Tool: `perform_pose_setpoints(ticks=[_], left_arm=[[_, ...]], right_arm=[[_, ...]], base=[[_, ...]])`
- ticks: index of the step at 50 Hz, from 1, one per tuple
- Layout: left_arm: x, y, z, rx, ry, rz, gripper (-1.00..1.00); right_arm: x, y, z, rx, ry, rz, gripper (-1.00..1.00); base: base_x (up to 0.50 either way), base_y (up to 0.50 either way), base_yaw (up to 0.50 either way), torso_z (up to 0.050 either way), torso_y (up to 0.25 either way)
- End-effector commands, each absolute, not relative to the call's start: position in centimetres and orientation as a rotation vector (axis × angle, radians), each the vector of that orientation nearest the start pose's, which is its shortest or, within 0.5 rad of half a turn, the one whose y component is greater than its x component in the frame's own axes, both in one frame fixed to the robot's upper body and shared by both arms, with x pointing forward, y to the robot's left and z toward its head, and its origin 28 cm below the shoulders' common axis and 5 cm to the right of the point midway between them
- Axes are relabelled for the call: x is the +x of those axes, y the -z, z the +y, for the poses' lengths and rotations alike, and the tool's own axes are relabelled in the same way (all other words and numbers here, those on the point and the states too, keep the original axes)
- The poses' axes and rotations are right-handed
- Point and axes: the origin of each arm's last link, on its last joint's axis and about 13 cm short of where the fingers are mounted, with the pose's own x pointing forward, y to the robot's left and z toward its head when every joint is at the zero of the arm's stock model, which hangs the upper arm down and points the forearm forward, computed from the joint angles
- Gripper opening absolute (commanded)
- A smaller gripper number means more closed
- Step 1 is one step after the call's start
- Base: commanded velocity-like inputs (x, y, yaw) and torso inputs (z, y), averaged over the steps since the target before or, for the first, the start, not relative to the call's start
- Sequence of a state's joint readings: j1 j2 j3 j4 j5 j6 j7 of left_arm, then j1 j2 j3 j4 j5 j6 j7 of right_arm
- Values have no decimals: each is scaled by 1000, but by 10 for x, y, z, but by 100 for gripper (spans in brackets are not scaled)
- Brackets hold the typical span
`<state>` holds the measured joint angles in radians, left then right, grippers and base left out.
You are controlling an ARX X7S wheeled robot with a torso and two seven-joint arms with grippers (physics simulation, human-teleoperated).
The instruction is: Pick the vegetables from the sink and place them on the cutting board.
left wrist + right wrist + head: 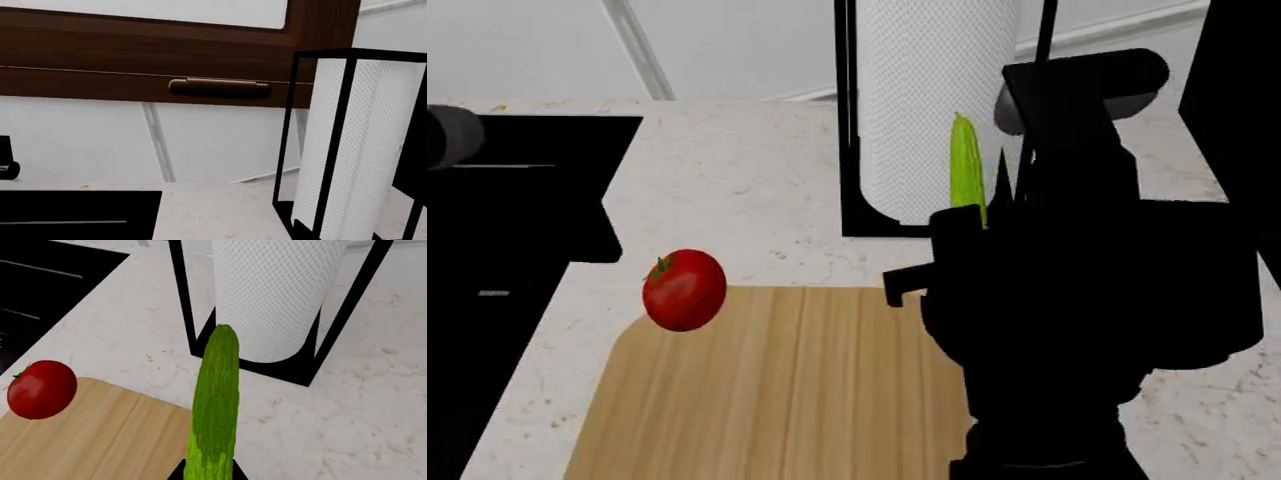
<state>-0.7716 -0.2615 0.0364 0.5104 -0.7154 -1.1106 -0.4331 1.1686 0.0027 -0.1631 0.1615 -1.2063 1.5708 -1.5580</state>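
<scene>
The red tomato (683, 289) with a green stem rests at the far left corner of the wooden cutting board (787, 390); it also shows in the right wrist view (41, 389) on the board (100, 435). My right gripper (208, 474) is shut on the long bumpy green cucumber (215, 405). In the head view the cucumber (966, 170) sticks out of the black right arm toward the paper towel roll, above the board's far right part. The black sink (507, 200) lies left of the board. The left gripper shows over the sink.
A white paper towel roll in a black frame (934, 100) stands on the speckled counter just beyond the board, and shows close in the left wrist view (360, 150). A brown cabinet with a handle (219, 87) hangs above. A grey cylindrical part (447, 135) is over the sink.
</scene>
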Motion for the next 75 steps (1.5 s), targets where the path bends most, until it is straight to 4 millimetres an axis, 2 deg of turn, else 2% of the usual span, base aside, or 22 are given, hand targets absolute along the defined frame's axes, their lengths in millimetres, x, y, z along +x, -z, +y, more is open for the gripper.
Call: perform_pose_setpoints(ticks=[1,8,12,17,23,33,34,46,74,75], left_arm=[[270,-243,221,-108,39,-113,100],[267,-245,224,-113,33,-118,100],[268,-245,224,-106,24,-120,100],[269,-241,224,-106,27,-111,100],[269,-241,224,-107,23,-111,100],[270,-239,224,-108,27,-104,100],[271,-240,223,-103,29,-103,100],[271,-239,223,-105,27,-100,100],[271,-237,223,-108,29,-94,100],[271,-238,223,-107,29,-95,100]], right_arm=[[342,-300,-146,74,-441,743,-100],[354,-299,-143,93,-479,866,-100],[357,-307,-141,80,-492,894,-100],[359,-296,-133,30,-521,928,-100],[362,-298,-128,-1,-543,959,-100],[364,-286,-117,-75,-585,1004,-100],[364,-271,-114,-86,-608,1045,-100],[364,-258,-112,-89,-615,1086,-100],[361,-248,-111,-116,-597,1101,-100],[361,-247,-111,-115,-599,1103,100]], base=[[0,0,0,0,0],[0,0,0,0,0],[0,0,0,0,0],[0,0,-1,0,0],[0,0,0,0,0],[0,0,0,0,0],[0,0,0,0,0],[0,0,0,0,0],[0,0,0,0,0],[10,0,0,0,0]])
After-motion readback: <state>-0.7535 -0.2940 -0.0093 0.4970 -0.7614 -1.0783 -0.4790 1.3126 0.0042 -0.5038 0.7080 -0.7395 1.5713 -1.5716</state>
